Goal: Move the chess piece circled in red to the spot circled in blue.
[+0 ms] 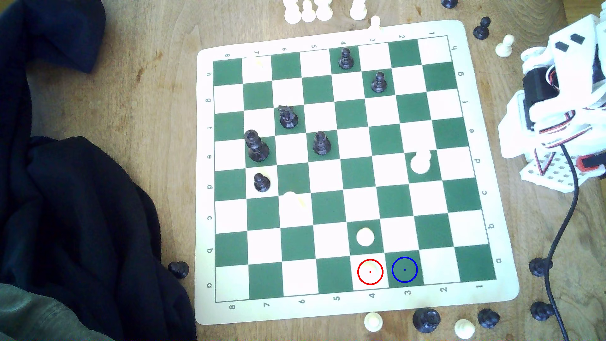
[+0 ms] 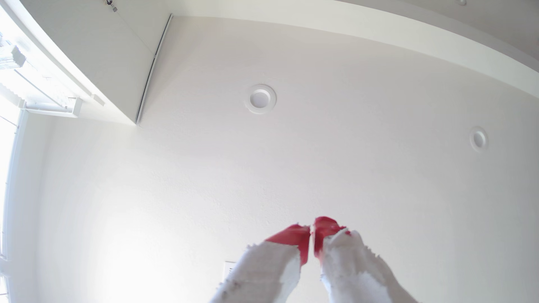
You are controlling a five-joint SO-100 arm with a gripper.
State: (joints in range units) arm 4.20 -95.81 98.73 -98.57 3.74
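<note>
the chess piece sits pale and washed out inside the red ring on a white square at the board's near edge, just beside the spot. the arm is folded off the exterior view's right; its gripper points at the ceiling, red tips nearly touching, holding nothing.

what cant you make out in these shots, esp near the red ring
Chess piece in the red ring: exterior view, glare washes it into its white square; outline unreadable.
Arm: cut off by the exterior view's right edge.
White pieces beyond the board: cropped by the exterior view's top edge.
</note>
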